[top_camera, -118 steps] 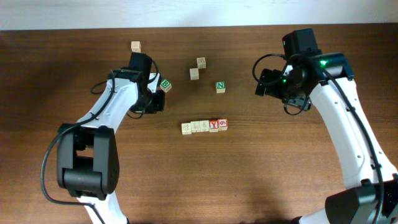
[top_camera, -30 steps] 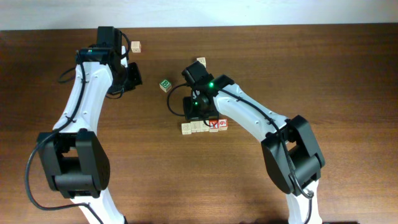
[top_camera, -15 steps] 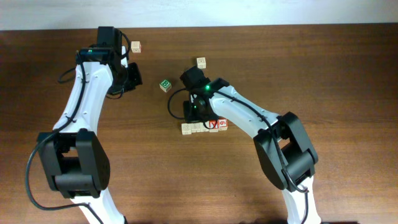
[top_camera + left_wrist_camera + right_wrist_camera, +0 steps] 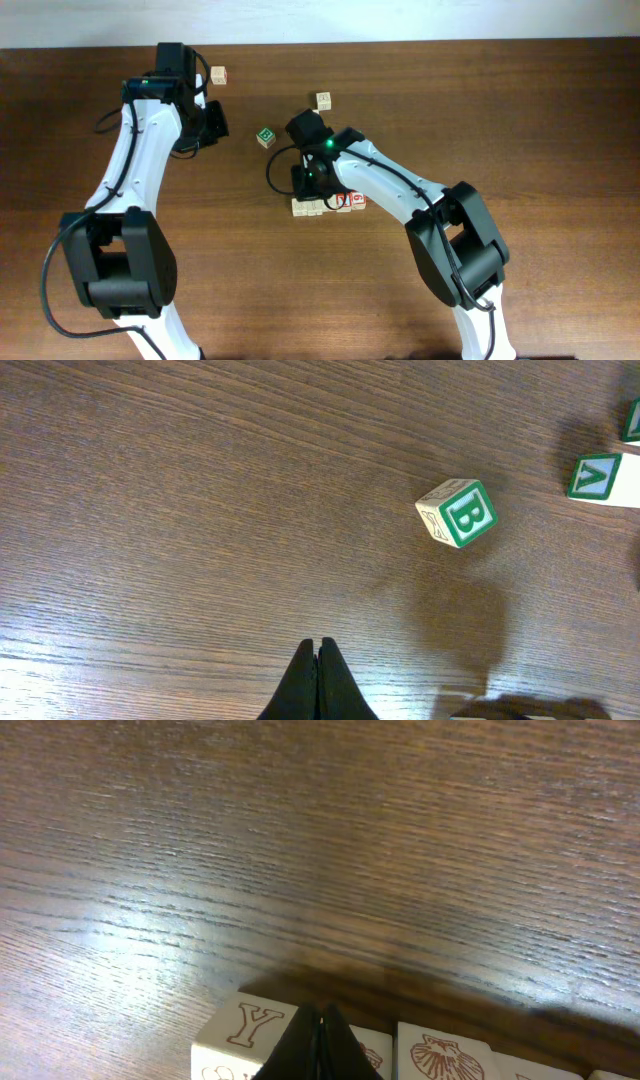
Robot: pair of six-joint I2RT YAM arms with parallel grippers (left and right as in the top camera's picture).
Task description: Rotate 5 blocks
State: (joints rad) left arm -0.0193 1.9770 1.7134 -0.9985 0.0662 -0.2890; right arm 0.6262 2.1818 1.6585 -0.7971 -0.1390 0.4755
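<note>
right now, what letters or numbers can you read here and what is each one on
"B", green, on the loose cube.
"A", green, on the edge block, far right in the left wrist view.
"Y", red outline, on the Y block in the row.
"9" or "6", red, on the end block; too small to settle.
Marks on the plain block: unreadable.

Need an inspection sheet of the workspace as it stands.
Surface: dark wood table, bare grain.
Job's things: row of blocks mid-table; Y block beside shell block.
Clutter: green B cube; far-left tan cube; far-centre tan cube.
Grippers: left gripper jaws shut, empty, above bare wood; right gripper jaws shut at the Y block, contact unclear.
Cables: black cable looped beside the right wrist.
Surroundings: pale strip beyond the far edge.
</note>
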